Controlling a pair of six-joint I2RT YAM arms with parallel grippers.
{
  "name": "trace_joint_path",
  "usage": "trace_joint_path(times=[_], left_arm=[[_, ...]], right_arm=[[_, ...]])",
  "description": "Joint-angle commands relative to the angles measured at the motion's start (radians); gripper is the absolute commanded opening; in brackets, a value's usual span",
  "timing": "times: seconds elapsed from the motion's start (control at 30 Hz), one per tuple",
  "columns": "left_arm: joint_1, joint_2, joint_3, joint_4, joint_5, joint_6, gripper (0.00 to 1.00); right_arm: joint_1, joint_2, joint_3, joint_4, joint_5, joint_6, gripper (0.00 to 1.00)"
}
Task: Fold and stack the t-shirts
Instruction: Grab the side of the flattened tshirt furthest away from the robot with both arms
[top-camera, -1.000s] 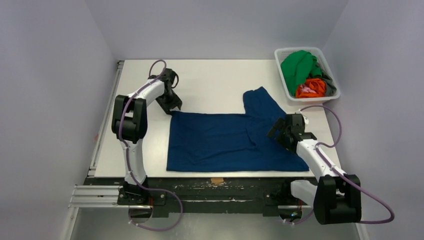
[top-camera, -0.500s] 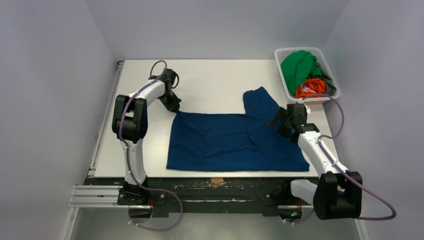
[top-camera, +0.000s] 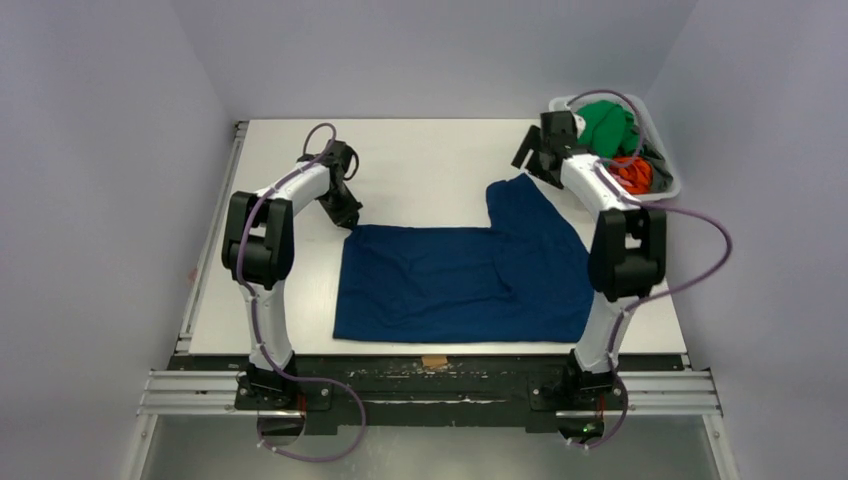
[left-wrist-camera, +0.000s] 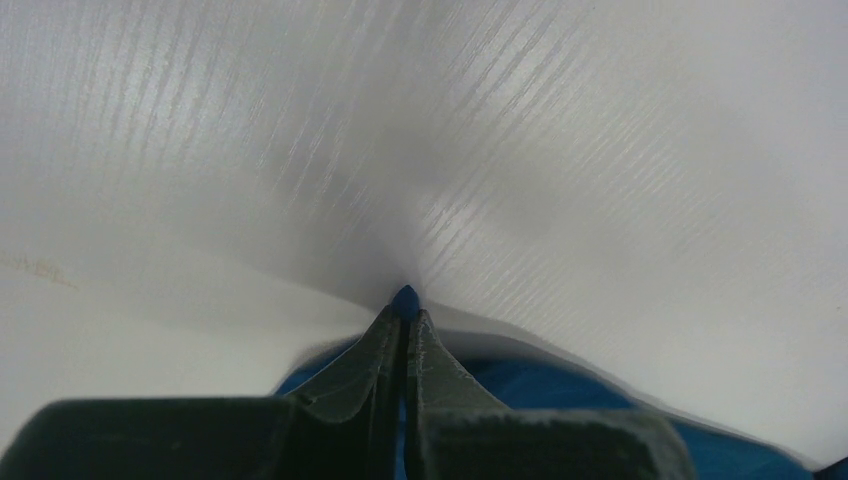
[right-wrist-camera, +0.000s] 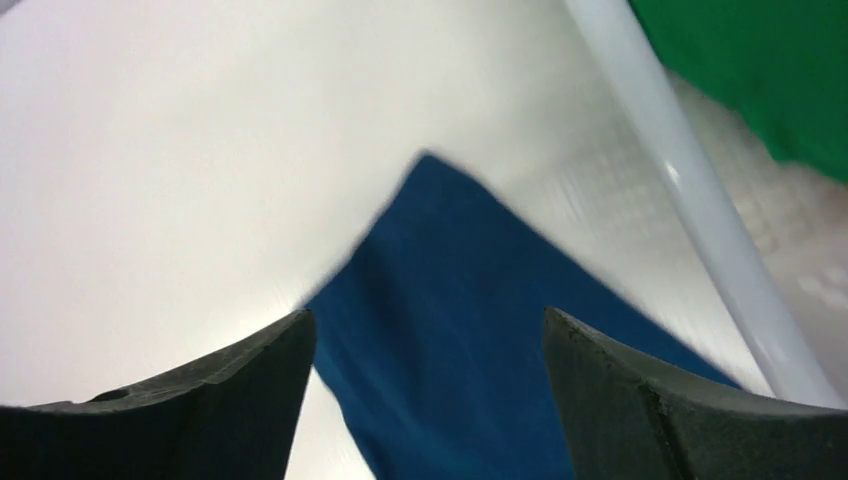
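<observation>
A navy blue t-shirt lies spread flat on the white table, one sleeve reaching toward the back. My left gripper is shut on the shirt's far-left corner; in the left wrist view a tip of blue cloth pokes out between the closed fingers of the gripper. My right gripper is open and empty over the far end of the sleeve, next to the basket. In the right wrist view the gripper has the navy cloth between its spread fingers. The chest print is hidden.
A white slotted basket stands at the back right corner with a green shirt, an orange shirt and a dark grey one. Its rim and the green cloth show close to my right gripper.
My right arm has swung from the shirt's right edge up to the far end of the sleeve beside the basket. My left gripper has stayed at the far-left corner.
</observation>
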Motion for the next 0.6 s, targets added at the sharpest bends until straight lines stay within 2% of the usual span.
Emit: trace_joint_path(times=[0.0,0.13,0.33,0.47,0.57], left_arm=[[-0.006,-0.057,-0.014,-0.03,-0.017,0.047,0.0],[-0.006,-0.075,-0.004,-0.054,-0.044,0.057,0.0],[-0.009,-0.097,-0.005,-0.063,-0.05,0.057,0.0],[-0.009,-0.101,-0.003,-0.07,-0.054,0.061,0.0],[-0.009,-0.102,-0.003,-0.072,-0.059,0.06,0.0]], right_arm=[[0.075,0.256,0.362,-0.217,0.192,-0.036,0.81],[0.1,0.409,0.529,-0.257,0.275,-0.044,0.8],[0.103,0.542,0.627,-0.283,0.282,-0.033,0.77],[0.103,0.576,0.608,-0.301,0.275,-0.018,0.75],[0.103,0.568,0.56,-0.304,0.285,0.003,0.69]])
